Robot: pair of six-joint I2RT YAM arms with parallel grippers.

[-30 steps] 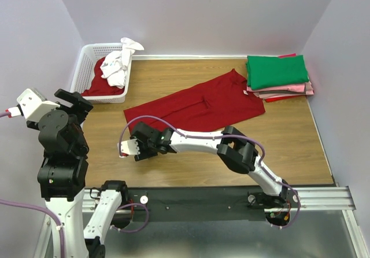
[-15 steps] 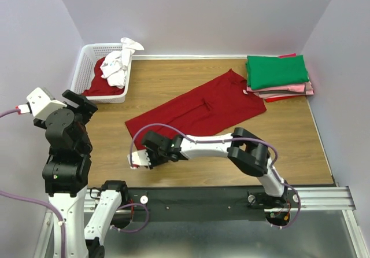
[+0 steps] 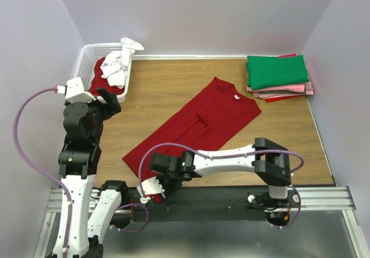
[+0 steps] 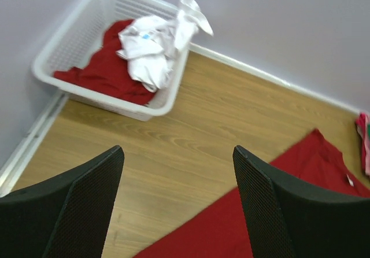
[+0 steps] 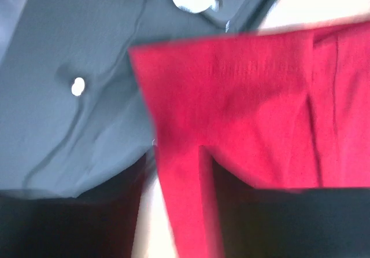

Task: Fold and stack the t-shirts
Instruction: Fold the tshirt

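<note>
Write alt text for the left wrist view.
An open, empty pincer hangs over a wooden table. Behind it, a white basket holds a red shirt and a crumpled white shirt; a dark red shirt lies at lower right.

Black-and-white arms [image 3: 225,161], purple cables [image 3: 15,125]

Mid-frame, dark red t-shirt [image 3: 193,125] folded into a long strip, flat on a diagonal, white-labelled neck toward upper right, hem at lower left. Upper right, neat folded stack: green t-shirt [image 3: 276,71] on top, pink t-shirt [image 3: 295,88] under it, red t-shirt [image 3: 272,98] lowest. Upper left, crumpled white t-shirt [image 3: 115,66] over a bunched red shirt [image 3: 97,83].
</note>
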